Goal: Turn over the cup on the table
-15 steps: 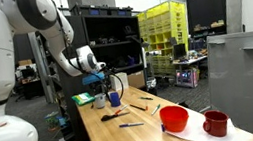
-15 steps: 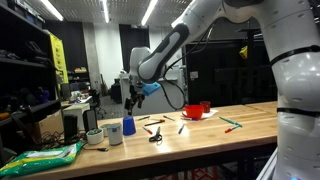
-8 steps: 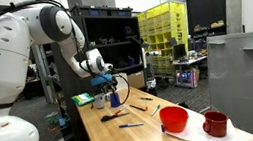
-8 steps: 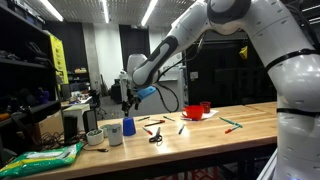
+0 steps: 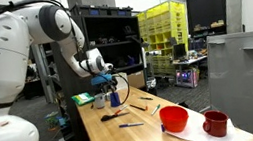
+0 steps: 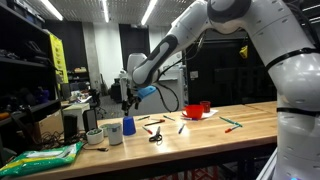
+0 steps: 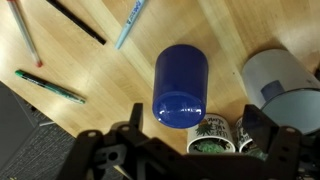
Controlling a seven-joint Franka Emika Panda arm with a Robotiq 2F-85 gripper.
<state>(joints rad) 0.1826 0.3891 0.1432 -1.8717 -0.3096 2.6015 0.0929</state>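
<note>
Over the table (image 6: 205,133)'s light wood: gripper (image 7: 197,128) hovering, jaws spread wide, pinching nothing, touching nothing. Blue cup (image 7: 180,85) standing at twelve o'clock of those jaws, white containers (image 7: 280,85) at its three.

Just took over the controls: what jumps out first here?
The blue cup stands mid-frame in the wrist view on the light wood table, beside a pale cup. In an exterior view the open end effector hovers right above it; a red bowl and a dark red mug sit farther along the table.
</note>
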